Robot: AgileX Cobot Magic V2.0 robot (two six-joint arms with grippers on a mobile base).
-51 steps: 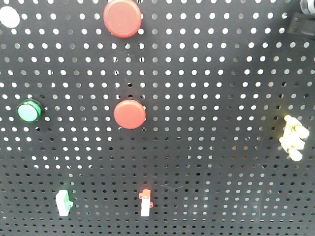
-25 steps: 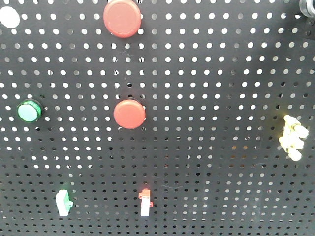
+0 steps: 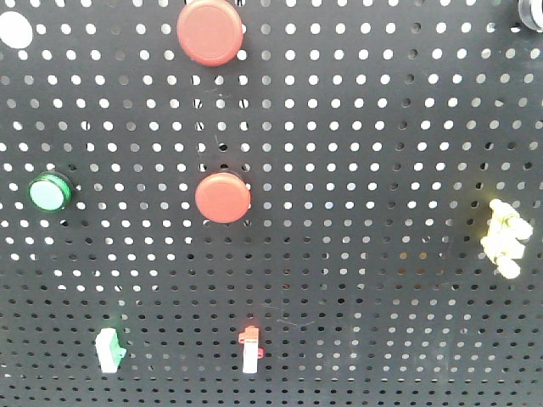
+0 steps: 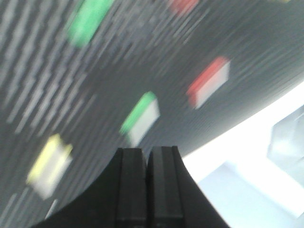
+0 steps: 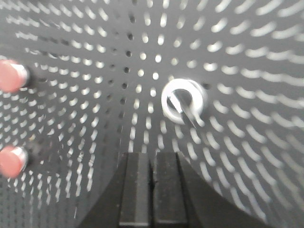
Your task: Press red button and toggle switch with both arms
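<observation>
Black pegboard (image 3: 382, 127): green button (image 3: 49, 192) near the left edge, smaller red button (image 3: 223, 197) at the middle. Near the bottom edge are a green rocker (image 3: 110, 350) and a red rocker (image 3: 249, 348). Yellow part (image 3: 506, 238) at the right edge, white disc (image 3: 15, 30) in the top left corner.

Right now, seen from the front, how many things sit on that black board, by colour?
Red: 3 (red button, smaller red button, red-capped switch)
Green: 2 (green button, green-capped switch)
Yellow: 1 (yellow part)
White: 1 (white disc)
Silver: 1 (toggle switch, half cut off)
Total: 8
</observation>
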